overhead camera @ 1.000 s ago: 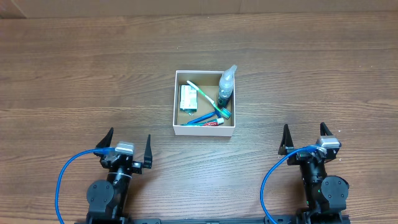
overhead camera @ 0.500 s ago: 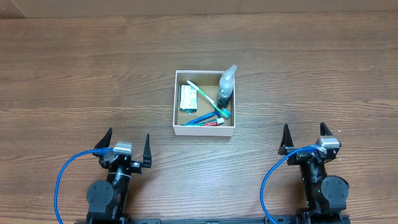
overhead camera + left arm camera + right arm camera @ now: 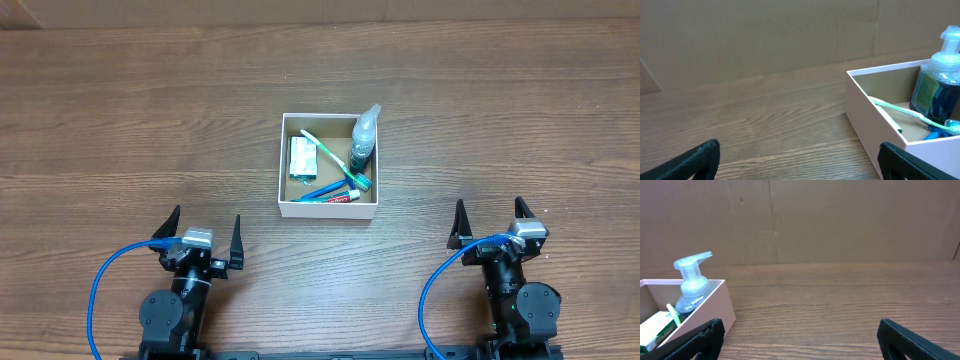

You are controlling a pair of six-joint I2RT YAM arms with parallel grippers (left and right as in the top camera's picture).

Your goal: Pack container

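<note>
The container, a small square box with white walls and a brown inside, stands at the table's middle. Inside it are a pump bottle standing in the far right corner, a green toothbrush, a blue toothbrush, a green-and-white packet and a small tube. The box also shows in the left wrist view and the right wrist view. My left gripper is open and empty, near the front left. My right gripper is open and empty, near the front right.
The table top is brown wood grain. A cardboard wall stands along the far edge. Blue cables loop beside each arm base at the front.
The left gripper shifted slightly between one second and half a second ago; since then nothing has moved.
</note>
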